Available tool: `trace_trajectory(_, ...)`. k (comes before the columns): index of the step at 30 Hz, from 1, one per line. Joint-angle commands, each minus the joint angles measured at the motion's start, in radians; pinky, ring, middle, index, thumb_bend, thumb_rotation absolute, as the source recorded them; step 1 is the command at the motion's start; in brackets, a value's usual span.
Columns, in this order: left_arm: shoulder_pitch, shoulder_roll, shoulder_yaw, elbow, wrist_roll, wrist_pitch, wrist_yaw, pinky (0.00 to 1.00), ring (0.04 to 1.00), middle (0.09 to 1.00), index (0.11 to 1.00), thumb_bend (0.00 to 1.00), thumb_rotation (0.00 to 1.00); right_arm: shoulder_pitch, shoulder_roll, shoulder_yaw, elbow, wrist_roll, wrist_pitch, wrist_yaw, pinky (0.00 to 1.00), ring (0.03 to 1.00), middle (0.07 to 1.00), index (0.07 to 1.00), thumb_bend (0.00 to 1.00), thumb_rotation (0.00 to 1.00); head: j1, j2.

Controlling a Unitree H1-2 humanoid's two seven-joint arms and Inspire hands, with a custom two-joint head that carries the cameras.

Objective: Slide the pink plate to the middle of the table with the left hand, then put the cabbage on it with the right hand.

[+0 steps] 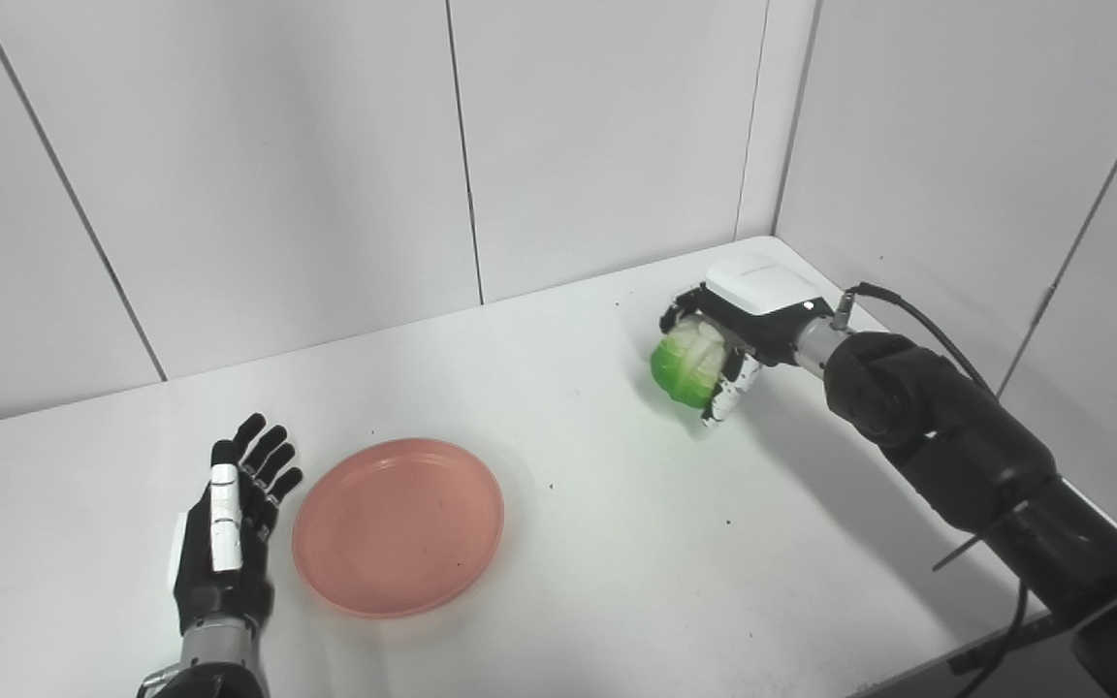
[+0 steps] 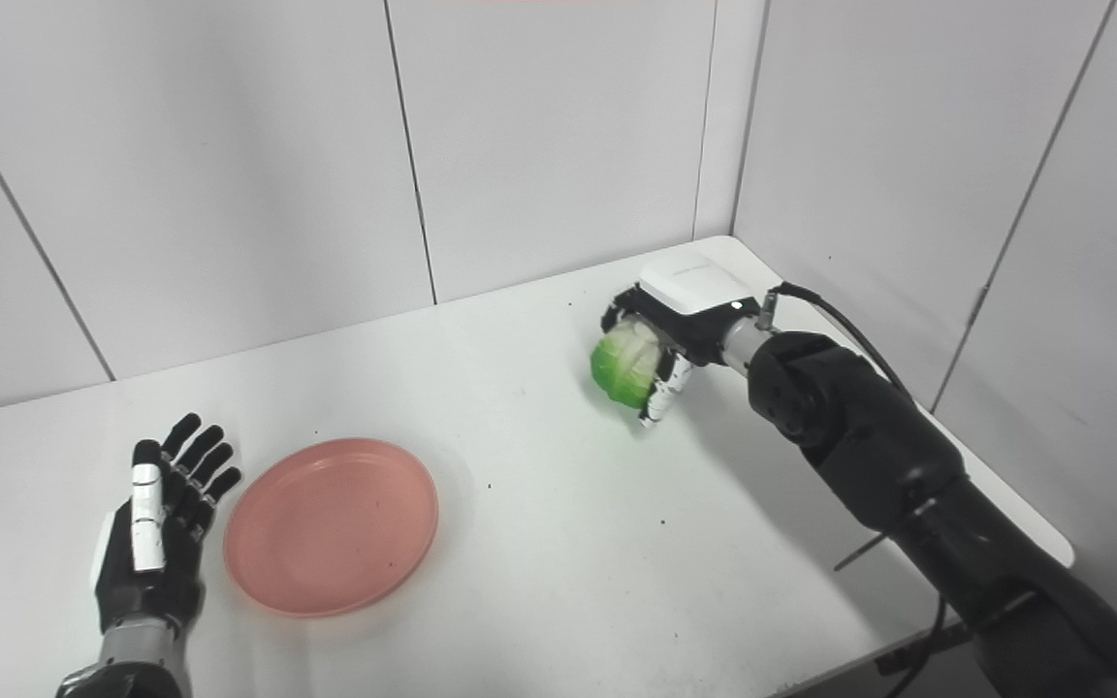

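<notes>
The left hand is lying at the near left of the white table, its arm entering from the bottom edge. The hand is standing edge-on with its fingers extended and spread apart, pointing away toward the back wall. It is holding nothing. It is sitting just beside the left rim of the pink plate; whether it is touching the rim cannot be told from either view.

The pink plate is resting flat on the table, left of centre and toward the near edge. It is carrying nothing.

The right arm is reaching in from the lower right corner and extending diagonally toward the far right part of the table. A black cable is running along the top of its forearm. The right hand, with a white cover on its back, is turned palm-down and toward the left. Its fingers are wrapping around the cabbage, a green and pale ball, gripping it from above and from the side.

The cabbage is sitting in that grasp, well apart from the plate. Whether it is raised clear of the table or still touching it cannot be told with certainty.
</notes>
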Motion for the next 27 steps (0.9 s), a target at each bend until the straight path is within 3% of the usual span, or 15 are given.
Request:
trace_trajectory(1,0.009,-0.01,-0.011,-0.014,0.017,0.003,0.011,0.85,0.873,0.853,0.834,0.69,0.91,-0.068,0.007,-0.031,-0.074,0.025,-0.026,-0.021,0.43,0.482,0.53,0.442,0.5,0.0,0.022,0.002)
trace_trajectory(6,0.019,-0.019,-0.032,-0.042,0.051,0.014,0.029,0.87,0.878,0.86,0.842,0.69,0.94,-0.105,0.057,-0.03,-0.16,0.047,-0.019,0.013,0.4,0.472,0.539,0.444,0.5,0.0,0.106,0.019)
trace_trajectory(10,0.033,-0.05,-0.047,-0.068,0.074,0.007,0.058,0.8,0.859,0.85,0.832,0.68,0.94,-0.122,0.121,-0.013,-0.219,0.058,-0.004,0.041,0.4,0.463,0.533,0.451,0.5,0.0,0.245,0.038)
trace_trajectory(14,0.043,-0.089,-0.064,-0.106,0.097,0.038,0.097,0.82,0.862,0.849,0.823,0.7,0.91,-0.14,0.209,0.021,-0.207,0.056,-0.052,0.014,0.39,0.472,0.539,0.441,0.5,0.0,0.358,0.051)
trace_trajectory(16,0.041,-0.111,-0.07,-0.092,0.119,0.016,0.125,0.83,0.853,0.838,0.81,0.68,0.91,-0.15,0.239,0.044,-0.185,0.055,-0.086,0.008,0.37,0.451,0.532,0.46,0.5,0.0,0.414,0.05)
trace_trajectory(21,0.039,-0.143,-0.079,-0.062,0.131,-0.035,0.131,0.84,0.862,0.855,0.828,0.65,0.94,-0.158,0.3,0.101,-0.153,0.048,-0.097,0.048,0.35,0.446,0.533,0.465,0.5,0.0,0.492,0.049)
trace_trajectory(27,0.022,-0.159,-0.088,-0.011,0.172,-0.091,0.165,0.78,0.821,0.837,0.814,0.66,0.99,-0.167,0.338,0.173,-0.089,0.023,-0.13,0.067,0.38,0.469,0.541,0.451,0.5,0.0,0.512,0.044)
